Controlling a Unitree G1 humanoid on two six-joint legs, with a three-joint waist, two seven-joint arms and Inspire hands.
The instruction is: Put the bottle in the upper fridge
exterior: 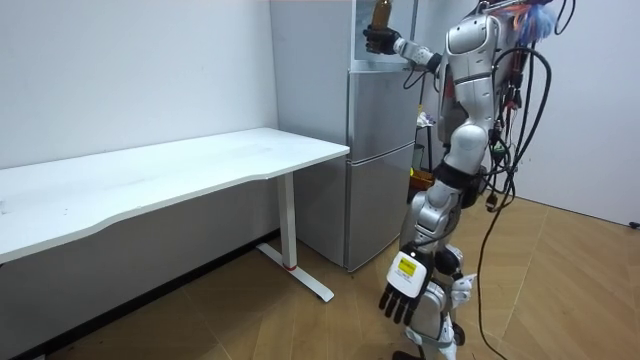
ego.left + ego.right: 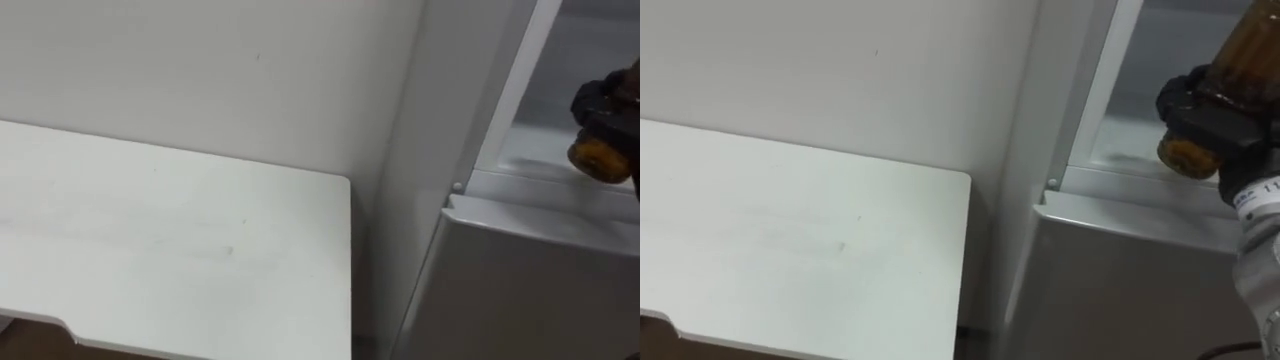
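In the room where I stand, I count one bottle [image 2: 1240, 50], one fridge [image 2: 1140, 290] and one table [image 2: 790, 240], a single one of each, and two hands of my own: one right hand [image 2: 1202, 115] raised at the fridge, one left hand [image 1: 403, 293] hanging by my leg.

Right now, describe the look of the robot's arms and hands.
Both hands are black: right hand, left hand, the left with a white tag marked yellow on its back. The arms are silver-grey shells with dark joints.
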